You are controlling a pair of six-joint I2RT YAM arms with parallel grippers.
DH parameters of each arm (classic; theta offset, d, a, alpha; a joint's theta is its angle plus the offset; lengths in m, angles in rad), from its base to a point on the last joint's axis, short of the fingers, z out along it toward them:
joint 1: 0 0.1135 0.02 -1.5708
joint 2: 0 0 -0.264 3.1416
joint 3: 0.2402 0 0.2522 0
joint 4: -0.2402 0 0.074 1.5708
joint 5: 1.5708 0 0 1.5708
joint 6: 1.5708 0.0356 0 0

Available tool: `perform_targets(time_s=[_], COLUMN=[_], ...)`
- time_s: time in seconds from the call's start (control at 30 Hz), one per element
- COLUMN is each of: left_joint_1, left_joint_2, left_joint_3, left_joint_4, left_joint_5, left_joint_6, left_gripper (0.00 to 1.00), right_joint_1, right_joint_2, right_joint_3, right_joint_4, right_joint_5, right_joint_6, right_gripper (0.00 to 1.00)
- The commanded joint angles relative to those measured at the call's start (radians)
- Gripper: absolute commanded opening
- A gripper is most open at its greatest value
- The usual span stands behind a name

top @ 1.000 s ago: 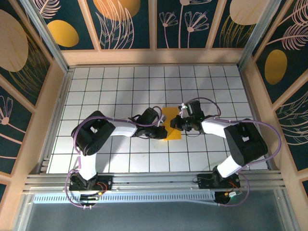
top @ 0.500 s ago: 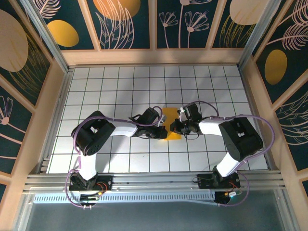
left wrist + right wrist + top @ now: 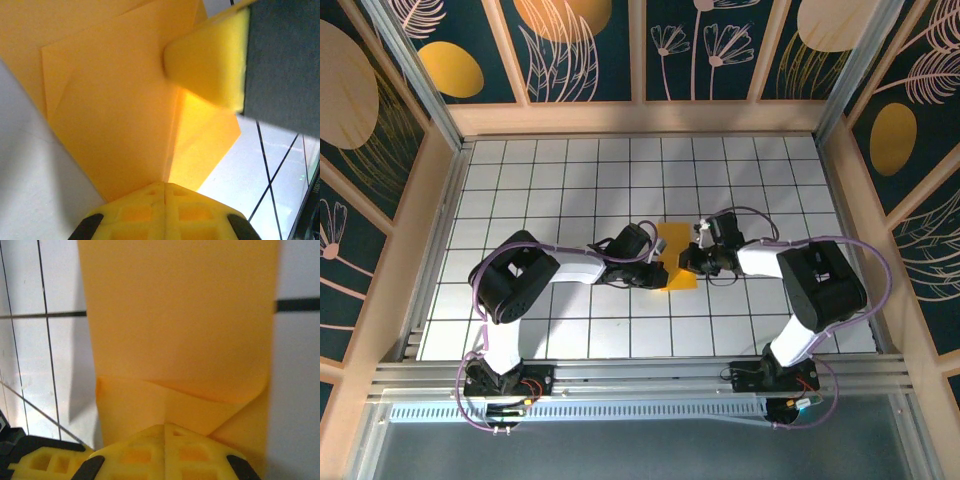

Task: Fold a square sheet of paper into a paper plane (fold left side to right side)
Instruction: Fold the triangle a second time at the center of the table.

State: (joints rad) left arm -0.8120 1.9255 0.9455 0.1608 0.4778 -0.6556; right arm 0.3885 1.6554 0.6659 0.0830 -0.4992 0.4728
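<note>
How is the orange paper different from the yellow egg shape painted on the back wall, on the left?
The paper has straight edges and corners; the painted oval is round. The paper lies folded on the white grid table; the oval sits on a dark wall panel. Both are orange-yellow.
</note>
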Motion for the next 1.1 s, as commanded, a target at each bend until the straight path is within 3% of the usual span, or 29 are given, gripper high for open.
perform_targets(time_s=[0.0, 0.23, 0.47, 0.8, 1.07], left_joint_1=[0.0, -0.001, 0.0, 0.0, 0.0], left_joint_2=[0.053, 0.048, 0.042, 0.03, 0.015], left_joint_3=[-0.024, -0.03, -0.03, -0.021, -0.006], left_joint_4=[-0.118, -0.107, -0.097, -0.07, -0.032], left_joint_5=[-0.074, -0.073, -0.077, -0.071, -0.047], left_joint_6=[0.024, 0.022, 0.022, 0.015, -0.009], left_gripper=[0.01, 0.01, 0.01, 0.01, 0.02], right_joint_1=[-0.063, -0.149, -0.155, -0.006, 0.024], right_joint_2=[0.032, 0.059, 0.013, -0.105, -0.01], right_joint_3=[0.023, 0.075, 0.132, 0.005, 0.027], right_joint_4=[-0.031, -0.054, -0.1, -0.021, 0.013], right_joint_5=[0.096, 0.081, 0.076, -0.001, -0.001], right_joint_6=[-0.041, -0.084, -0.097, 0.014, 0.032], right_gripper=[0.0, 0.0, 0.0, 0.0, 0.0])
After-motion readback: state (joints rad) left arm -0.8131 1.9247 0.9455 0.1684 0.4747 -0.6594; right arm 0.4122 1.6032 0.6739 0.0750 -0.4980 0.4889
